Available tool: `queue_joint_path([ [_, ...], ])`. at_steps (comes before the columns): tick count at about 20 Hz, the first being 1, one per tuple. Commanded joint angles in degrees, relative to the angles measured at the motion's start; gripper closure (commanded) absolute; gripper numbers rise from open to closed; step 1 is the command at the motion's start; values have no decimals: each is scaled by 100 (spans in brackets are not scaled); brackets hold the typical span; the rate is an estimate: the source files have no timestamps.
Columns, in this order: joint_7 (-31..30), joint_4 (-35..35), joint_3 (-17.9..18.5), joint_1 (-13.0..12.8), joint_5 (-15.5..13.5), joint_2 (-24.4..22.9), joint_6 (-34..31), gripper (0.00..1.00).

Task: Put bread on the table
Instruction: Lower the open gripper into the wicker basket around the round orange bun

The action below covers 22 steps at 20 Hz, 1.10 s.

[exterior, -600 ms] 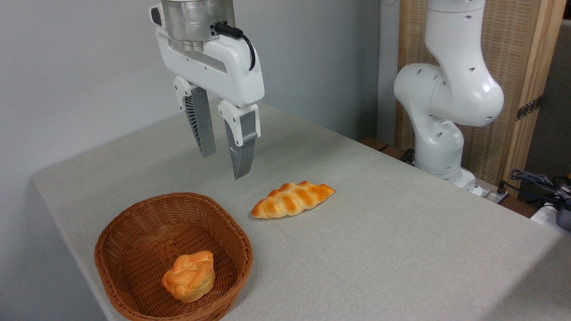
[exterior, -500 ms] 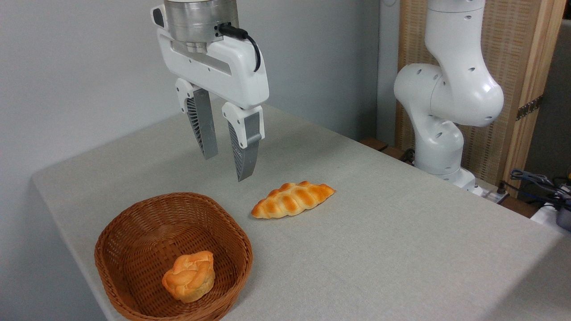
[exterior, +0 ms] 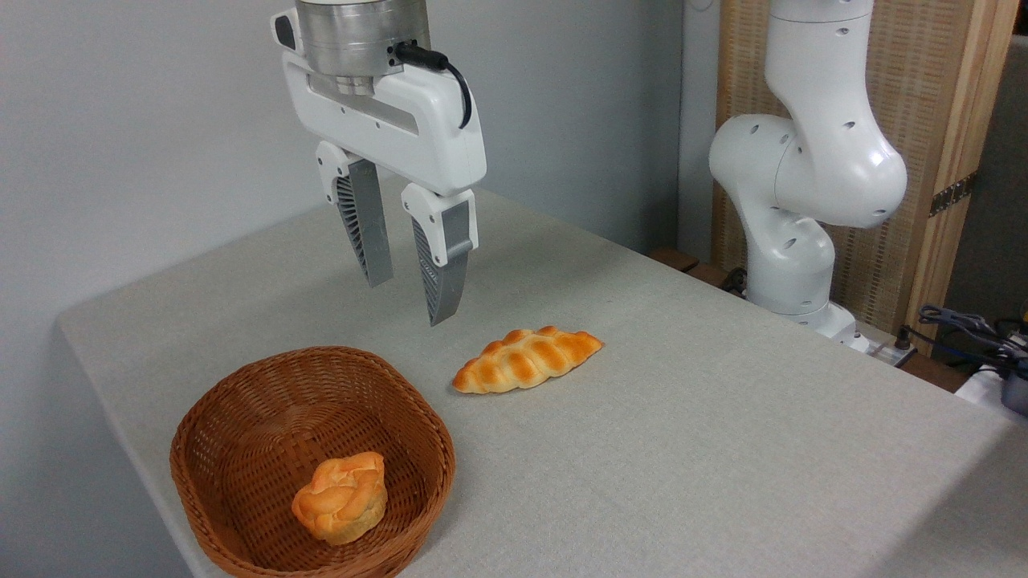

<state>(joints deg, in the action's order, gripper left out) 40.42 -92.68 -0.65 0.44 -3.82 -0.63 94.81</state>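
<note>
A plain grey wall backs the counter [exterior: 723,449], which is draped in pale grey-beige cloth, with a slatted wooden screen off to the right behind the arm's white base [exterior: 803,201]. The end effector [exterior: 409,293] has drifted only very slightly to the right over the last half second, and between the two latest looks it has barely shifted at all. Nothing else has budged. To me that reads as the arm lingering over the middle of the counter rather than heading for the basket [exterior: 241,417], so the real work is not yet begun.

The bun [exterior: 341,498] sits inside the basket, toward its near right side, resting on the woven floor at the front left corner of the counter. A long braided loaf [exterior: 526,360] already lies on the cloth just right of the basket, apart from it.

The end effector hangs well above the cloth, pointing straight down, its two ribbed fingers [exterior: 365,233] parted with clear air between them and nothing held. It sits above and behind the gap between basket and loaf. To reach the bun it would need to come forward and left, then drop into the basket.
</note>
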Motion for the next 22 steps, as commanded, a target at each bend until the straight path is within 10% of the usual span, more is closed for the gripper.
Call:
queue_joint_path([
  [1, -61, 31, 56, -61, 48, -17, -147, 0],
  [14, -52, -1481, -40, -96, 48, 316, 3147, 0],
  [22, 62, -1516, -49, -96, 74, 1002, 3887, 0],
])
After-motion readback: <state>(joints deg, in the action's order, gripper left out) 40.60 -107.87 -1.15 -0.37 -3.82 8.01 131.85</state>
